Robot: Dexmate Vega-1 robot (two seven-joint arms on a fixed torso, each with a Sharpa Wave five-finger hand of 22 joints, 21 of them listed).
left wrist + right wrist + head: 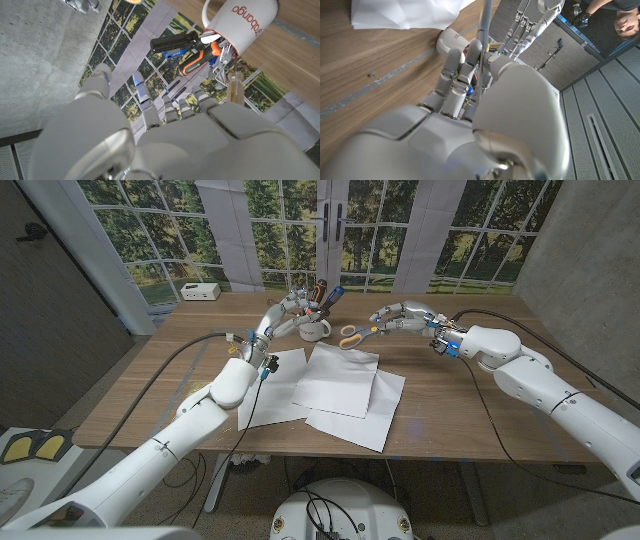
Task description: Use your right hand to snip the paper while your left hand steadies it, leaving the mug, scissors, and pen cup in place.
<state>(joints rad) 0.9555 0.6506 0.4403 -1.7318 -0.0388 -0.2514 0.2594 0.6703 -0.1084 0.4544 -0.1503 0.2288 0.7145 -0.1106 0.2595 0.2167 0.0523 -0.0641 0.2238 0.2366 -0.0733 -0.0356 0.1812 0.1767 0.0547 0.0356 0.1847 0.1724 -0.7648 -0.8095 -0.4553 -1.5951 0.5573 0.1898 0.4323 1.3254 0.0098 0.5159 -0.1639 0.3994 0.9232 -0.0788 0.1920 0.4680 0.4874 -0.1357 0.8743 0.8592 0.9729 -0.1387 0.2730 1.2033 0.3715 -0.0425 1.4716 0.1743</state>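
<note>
Several white paper sheets (335,385) lie overlapping at the table's middle; a corner of the paper (405,12) shows in the right wrist view. Behind them stands a white mug (317,329) (245,20) (451,41) with red lettering, holding screwdrivers and other tools (192,47). Orange-handled scissors (350,335) are in my right hand, just right of the mug. My left hand (285,308) (165,135) hovers beside the mug's tools with its fingers apart and holds nothing. My right hand (400,316) (470,100) is just right of the scissors, fingers closed on them, holding them in the air.
A white box (201,291) sits at the table's far left corner. Cables trail from both wrists over the table (470,410). Windows and a door stand behind the table. A person (625,20) shows at the edge of the right wrist view.
</note>
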